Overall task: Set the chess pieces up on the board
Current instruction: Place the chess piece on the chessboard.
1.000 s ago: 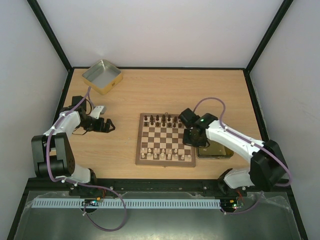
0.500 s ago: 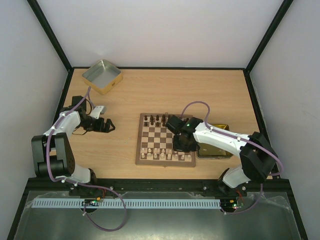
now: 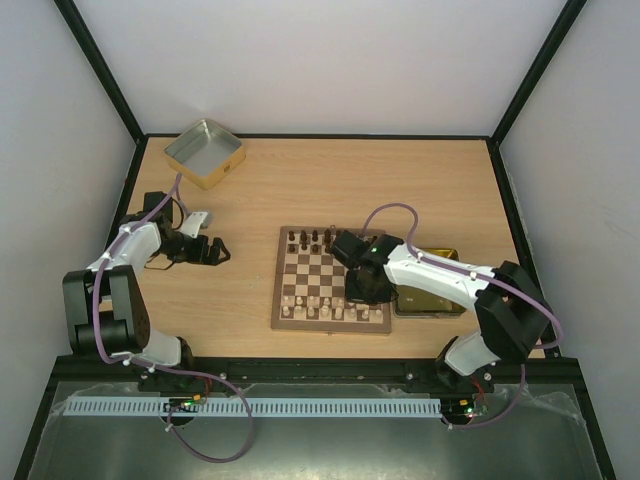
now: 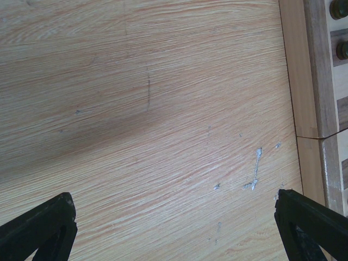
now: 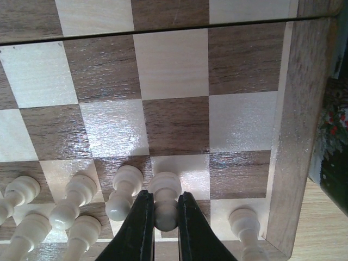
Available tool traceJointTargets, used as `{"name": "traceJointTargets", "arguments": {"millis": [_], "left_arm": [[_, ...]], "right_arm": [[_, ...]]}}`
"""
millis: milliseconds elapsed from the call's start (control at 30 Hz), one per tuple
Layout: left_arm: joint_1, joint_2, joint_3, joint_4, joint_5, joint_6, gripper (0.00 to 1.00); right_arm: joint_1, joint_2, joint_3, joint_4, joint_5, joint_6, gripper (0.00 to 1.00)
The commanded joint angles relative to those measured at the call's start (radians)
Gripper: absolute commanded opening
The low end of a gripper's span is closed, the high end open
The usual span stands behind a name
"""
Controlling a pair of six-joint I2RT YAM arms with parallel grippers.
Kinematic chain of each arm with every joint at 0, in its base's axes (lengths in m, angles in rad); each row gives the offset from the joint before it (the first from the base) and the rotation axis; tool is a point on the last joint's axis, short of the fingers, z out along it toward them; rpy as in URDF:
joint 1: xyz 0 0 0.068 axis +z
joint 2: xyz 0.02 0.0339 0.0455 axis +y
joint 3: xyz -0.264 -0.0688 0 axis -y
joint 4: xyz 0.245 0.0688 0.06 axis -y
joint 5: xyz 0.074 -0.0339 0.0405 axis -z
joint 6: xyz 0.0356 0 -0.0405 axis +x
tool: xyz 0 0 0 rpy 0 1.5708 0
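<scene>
On board [image 5: 174, 65], near-right corner | right gripper [image 5: 163, 217] — pinching cream chessman [image 5: 165, 187]

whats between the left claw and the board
Only bare table: the top view shows nothing between the left claw and the board, and the left wrist view shows plain wood up to the board's frame.

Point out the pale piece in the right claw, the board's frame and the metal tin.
pale piece [image 5: 165, 200]: right wrist view, on its middle.
board [image 5: 296, 125]: right wrist view, on its brown frame.
metal tin [image 3: 203, 148]: top external view, on its bare floor.
</scene>
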Motion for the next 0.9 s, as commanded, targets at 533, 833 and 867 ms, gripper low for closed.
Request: {"name": "traceJointTargets", "arguments": {"millis": [533,833,867], "left_arm": [[0.007,-0.013,0.023,-0.017,0.012,0.007,0.99],[0.007,-0.013,0.023,-0.017,0.012,0.006,0.99],[0.007,-0.012,0.023,-0.017,0.012,0.007,0.99]], "right_arm": [[0.005,0.028,-0.012,0.001,0.039,0.021,0.06],[0.006,0.034,-0.002,-0.002,0.042,0.02,0.19],[0.006,0.034,0.002,-0.003,0.047,0.022,0.2]]}}
